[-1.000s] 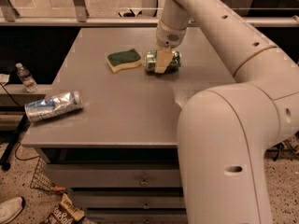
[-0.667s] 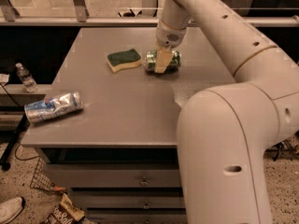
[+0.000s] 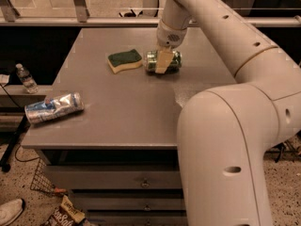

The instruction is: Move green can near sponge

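The green can lies on its side on the grey table, at the far middle. The sponge, dark green on top with a pale yellow body, lies just left of the can with a small gap between them. My gripper comes down from above and straddles the can's middle. One pale finger crosses the can's front side; the other is hidden behind the can. The gripper is opening around the can, which rests on the table.
A dented silver-and-blue can lies on its side near the table's front left edge. A water bottle stands on a low ledge left of the table. My large white arm fills the right side. A snack bag lies on the floor.
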Controlling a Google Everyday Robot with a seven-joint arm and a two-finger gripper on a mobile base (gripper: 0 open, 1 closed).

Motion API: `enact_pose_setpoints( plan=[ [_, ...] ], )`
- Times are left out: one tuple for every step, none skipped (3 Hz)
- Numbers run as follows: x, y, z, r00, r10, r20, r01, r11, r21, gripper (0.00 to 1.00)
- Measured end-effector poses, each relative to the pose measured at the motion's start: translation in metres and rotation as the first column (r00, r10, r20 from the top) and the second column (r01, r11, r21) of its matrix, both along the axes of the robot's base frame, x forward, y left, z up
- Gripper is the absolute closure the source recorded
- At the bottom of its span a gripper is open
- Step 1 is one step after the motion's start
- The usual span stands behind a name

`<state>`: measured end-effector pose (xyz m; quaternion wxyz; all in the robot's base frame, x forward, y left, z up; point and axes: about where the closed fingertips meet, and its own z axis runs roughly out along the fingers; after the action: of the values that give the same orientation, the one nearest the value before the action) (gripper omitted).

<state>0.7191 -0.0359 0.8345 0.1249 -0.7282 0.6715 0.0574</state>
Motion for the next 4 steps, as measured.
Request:
enact_pose_setpoints(
  plan=[
    [0.0033, 0.0025, -0.0011, 1.0, -0.001, 0.008, 0.001, 1.0, 0.005, 0.28],
    [0.0035, 0.0026, -0.0009, 1.0, -0.001, 0.008, 0.001, 1.0, 0.005, 0.04],
    [0.0067, 0.0052, -0.0033, 0.9999, -0.002, 0.015, 0.002, 1.0, 0.01, 0.0],
    [0.008, 0.0056, -0.0026, 0.9997, -0.002, 0.025, 0.001, 1.0, 0.025, 0.0]
  ],
)
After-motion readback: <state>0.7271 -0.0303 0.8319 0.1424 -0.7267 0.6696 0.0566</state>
